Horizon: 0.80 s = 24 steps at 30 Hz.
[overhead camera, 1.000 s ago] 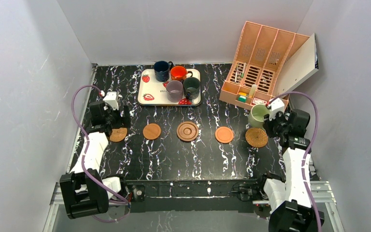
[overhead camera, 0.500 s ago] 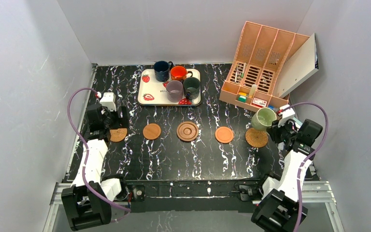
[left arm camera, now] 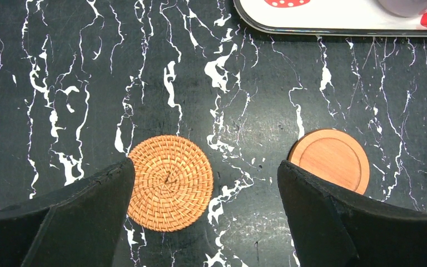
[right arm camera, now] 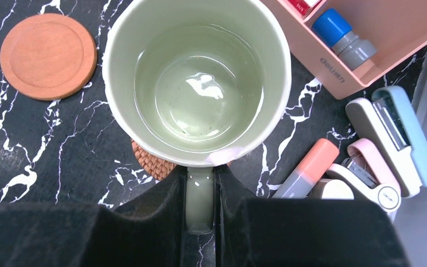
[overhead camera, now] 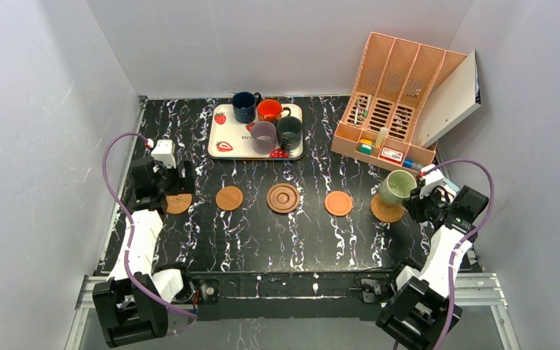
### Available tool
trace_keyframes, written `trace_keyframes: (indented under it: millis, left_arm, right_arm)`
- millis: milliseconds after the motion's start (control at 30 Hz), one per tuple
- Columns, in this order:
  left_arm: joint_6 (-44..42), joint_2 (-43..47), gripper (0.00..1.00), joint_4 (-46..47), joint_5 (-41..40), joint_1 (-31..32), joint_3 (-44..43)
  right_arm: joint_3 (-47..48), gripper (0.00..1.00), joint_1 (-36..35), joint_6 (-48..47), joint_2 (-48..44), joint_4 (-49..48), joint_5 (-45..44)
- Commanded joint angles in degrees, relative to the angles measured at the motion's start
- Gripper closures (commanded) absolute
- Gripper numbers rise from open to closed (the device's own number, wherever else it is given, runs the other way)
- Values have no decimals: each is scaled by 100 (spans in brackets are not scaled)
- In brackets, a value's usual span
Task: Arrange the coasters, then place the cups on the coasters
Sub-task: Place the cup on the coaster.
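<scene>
On the counter (overhead camera: 262,240): five coasters in a row. Tray (overhead camera: 224,130) at the back, four cups on it. Pale green cup (right arm camera: 197,83) over right-end wicker coaster (overhead camera: 385,212); contact unclear. Right gripper (right arm camera: 200,194) pinched narrow on its handle. Likely glazed ceramic: rigid, slick, chippable, and hanging off-centre from the handle. Left gripper (left arm camera: 205,169) wide, holding nothing, above left-end wicker coaster (left arm camera: 169,182).

The top view looks down from above the near edge over the whole tabletop (overhead camera: 262,240). Both wrist views face straight down, close up. The left shares the left-edge wicker coaster (left arm camera: 169,182), the right the green cup (right arm camera: 197,83).
</scene>
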<state>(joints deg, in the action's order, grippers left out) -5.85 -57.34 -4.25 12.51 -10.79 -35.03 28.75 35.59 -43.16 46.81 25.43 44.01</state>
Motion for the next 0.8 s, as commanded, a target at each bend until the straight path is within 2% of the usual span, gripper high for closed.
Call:
trace_keyframes:
  millis: [0, 467, 767]
  left_arm:
    - [-66, -4, 2, 74, 40, -43, 84]
    - [-66, -23, 2, 106, 23, -48, 101]
    - [-66, -53, 2, 126, 21, -55, 109]
  right_arm:
    - [19, 99, 87, -303, -10, -161, 358]
    - [25, 99, 166, -451, 234, 208, 104]
    - [-120, 99, 185, -459, -10, 259, 179]
